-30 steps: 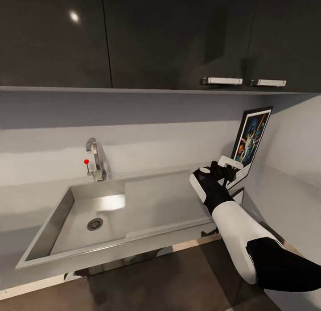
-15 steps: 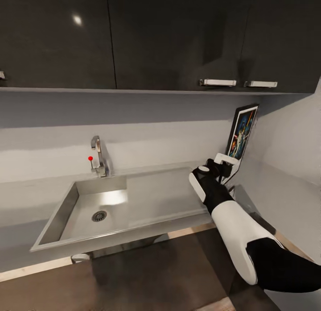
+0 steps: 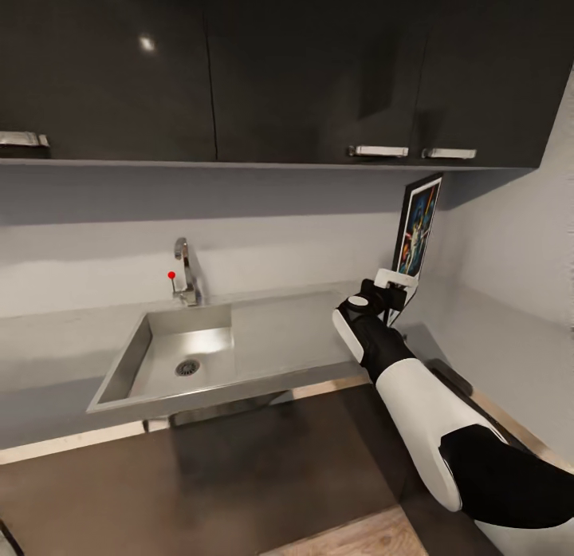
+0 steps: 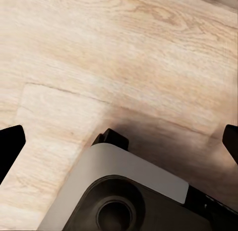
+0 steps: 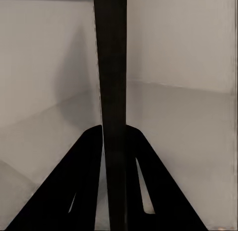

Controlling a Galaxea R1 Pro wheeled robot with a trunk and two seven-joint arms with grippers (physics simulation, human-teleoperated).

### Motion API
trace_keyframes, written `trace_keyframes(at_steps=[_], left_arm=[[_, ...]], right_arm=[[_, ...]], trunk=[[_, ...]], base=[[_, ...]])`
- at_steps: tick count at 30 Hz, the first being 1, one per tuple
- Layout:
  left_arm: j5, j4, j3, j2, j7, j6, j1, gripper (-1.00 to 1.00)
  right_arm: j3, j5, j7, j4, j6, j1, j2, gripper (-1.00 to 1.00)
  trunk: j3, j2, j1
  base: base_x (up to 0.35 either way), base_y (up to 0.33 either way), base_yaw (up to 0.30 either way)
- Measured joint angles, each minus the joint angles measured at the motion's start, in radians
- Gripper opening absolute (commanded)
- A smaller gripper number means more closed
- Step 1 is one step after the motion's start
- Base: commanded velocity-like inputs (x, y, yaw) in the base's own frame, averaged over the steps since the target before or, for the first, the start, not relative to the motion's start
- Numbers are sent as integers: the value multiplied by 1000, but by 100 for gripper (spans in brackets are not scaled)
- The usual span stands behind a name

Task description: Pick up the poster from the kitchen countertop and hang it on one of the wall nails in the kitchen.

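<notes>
My right gripper (image 3: 396, 281) is shut on the lower edge of the poster (image 3: 418, 225), a black-framed upright with a white border and dark blue art. It holds the poster upright above the light-grey kitchen countertop (image 3: 494, 333), near the corner. In the right wrist view the poster (image 5: 111, 92) is edge-on, a dark strip pinched between the two black fingers (image 5: 84, 186). My left gripper (image 4: 119, 141) is open, its fingertips wide apart over wooden floor. The wall nails are out of view.
An inset steel sink (image 3: 183, 348) with a chrome tap (image 3: 185, 269) lies left of the right arm. Dark wall cabinets (image 3: 279, 69) with metal handles (image 3: 379, 151) hang over the counter. Part of my base (image 4: 124, 196) shows below the left gripper.
The whole view has drawn back from the counter and shifted, so the camera moved. The poster in my right gripper has turned more edge-on and come away from the corner wall.
</notes>
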Motion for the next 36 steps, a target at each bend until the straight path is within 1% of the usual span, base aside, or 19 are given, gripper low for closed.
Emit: trace_keyframes(at_steps=[36], left_arm=[[0,0,0,0,0,0,0,100]], right_arm=[[1,-2,3,3,1,6,1,-100]], trunk=[[0,0,0]], base=[[-338,0,0]])
